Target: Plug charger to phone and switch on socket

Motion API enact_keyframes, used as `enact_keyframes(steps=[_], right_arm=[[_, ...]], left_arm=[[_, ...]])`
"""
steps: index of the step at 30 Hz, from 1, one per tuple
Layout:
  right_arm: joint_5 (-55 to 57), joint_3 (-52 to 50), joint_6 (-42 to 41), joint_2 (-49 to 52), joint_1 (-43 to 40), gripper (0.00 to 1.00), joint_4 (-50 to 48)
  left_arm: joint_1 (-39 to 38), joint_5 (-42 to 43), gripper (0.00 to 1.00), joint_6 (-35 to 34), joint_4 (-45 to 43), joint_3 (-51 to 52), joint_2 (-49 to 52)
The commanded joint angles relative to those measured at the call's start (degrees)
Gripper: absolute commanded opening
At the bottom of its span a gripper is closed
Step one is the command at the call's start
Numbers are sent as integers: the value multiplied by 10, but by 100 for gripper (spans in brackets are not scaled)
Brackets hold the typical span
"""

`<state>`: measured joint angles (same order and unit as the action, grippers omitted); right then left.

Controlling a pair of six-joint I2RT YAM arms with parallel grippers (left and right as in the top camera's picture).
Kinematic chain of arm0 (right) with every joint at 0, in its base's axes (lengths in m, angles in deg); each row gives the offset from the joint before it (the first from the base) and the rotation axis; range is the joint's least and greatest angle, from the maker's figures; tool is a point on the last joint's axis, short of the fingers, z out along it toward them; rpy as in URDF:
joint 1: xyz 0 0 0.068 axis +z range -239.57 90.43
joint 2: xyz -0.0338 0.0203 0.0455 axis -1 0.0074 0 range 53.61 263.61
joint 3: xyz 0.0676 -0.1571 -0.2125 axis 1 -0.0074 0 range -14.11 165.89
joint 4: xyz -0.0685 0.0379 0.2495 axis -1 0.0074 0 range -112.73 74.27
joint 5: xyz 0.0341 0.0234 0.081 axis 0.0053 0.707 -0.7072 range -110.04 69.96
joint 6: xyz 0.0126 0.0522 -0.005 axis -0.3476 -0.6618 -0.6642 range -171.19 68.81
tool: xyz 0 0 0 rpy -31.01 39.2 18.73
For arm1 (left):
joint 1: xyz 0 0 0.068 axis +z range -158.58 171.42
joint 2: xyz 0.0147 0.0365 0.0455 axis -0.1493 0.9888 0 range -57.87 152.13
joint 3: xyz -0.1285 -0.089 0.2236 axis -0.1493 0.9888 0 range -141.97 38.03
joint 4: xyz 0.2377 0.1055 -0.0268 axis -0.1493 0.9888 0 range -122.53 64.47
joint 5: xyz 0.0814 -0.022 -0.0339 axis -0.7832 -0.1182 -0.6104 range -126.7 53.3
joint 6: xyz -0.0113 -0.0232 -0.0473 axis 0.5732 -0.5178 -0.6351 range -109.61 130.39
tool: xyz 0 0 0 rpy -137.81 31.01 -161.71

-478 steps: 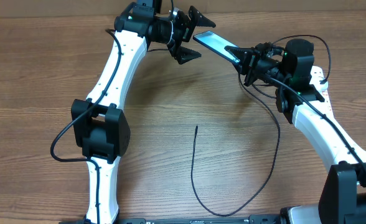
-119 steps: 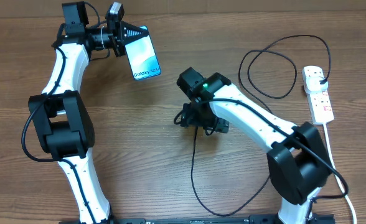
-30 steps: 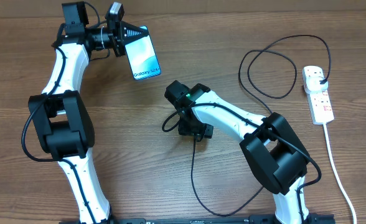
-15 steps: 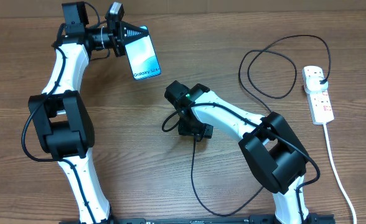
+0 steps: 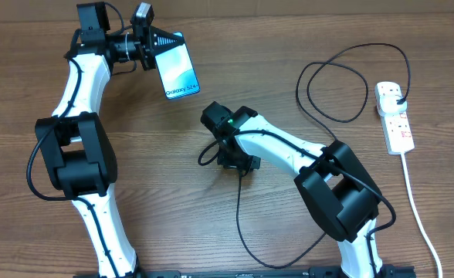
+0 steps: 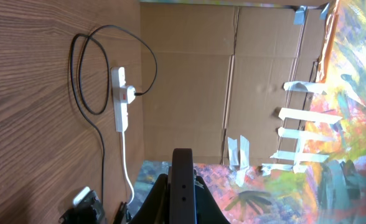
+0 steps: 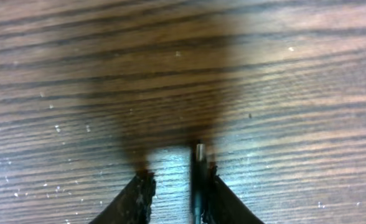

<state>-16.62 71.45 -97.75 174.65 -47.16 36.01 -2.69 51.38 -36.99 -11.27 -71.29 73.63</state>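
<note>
Wood tabletop (image 7: 264,74) lay under the right fingers (image 7: 139,194), parted astride the charger (image 7: 199,167) tip to pinch it; left fingers (image 5: 156,35) clamped the phone (image 5: 177,71), ready for plugging.

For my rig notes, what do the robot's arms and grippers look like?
The left arm and right arm have white links, black joint housings and thin black cables. A green light glows by the right wrist. The left gripper and right gripper are black.

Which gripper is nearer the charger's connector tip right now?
Right. The right gripper is down at the charger's connector tip, which lies between its fingers, against one of them. The left gripper is well away from it, holding the phone.
</note>
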Motion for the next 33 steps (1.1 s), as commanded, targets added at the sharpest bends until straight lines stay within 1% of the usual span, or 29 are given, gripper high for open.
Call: enact_keyframes(steps=[1, 5, 6, 10, 14, 20, 22, 23, 26, 30, 33], right_arm=[[17, -19, 0, 26, 2, 24, 4], [18, -19, 0, 26, 2, 19, 4], [19, -19, 0, 26, 2, 16, 5], [20, -19, 0, 26, 2, 12, 5], [19, -19, 1, 26, 2, 10, 5], [19, -19, 0, 26, 2, 10, 11], [19, -19, 1, 26, 2, 11, 12], [19, -19, 1, 26, 2, 15, 14], [19, -19, 1, 26, 2, 15, 17], [19, -19, 1, 26, 2, 4, 18], [18, -19, 1, 26, 2, 4, 19]], left_arm=[[1, 14, 4, 9, -1, -4, -17], [1, 14, 4, 9, -1, -4, -17], [1, 14, 4, 9, -1, -4, -17], [1, 14, 5, 8, -1, -4, -17], [1, 14, 4, 6, -1, -4, -17], [1, 14, 5, 6, -1, -4, -17], [1, 15, 4, 6, -1, -4, -17], [1, 15, 4, 6, 0, -4, -17], [1, 16, 5, 6, -1, -4, -17], [1, 16, 4, 6, -1, -4, -17], [1, 16, 5, 6, -1, -4, -17]])
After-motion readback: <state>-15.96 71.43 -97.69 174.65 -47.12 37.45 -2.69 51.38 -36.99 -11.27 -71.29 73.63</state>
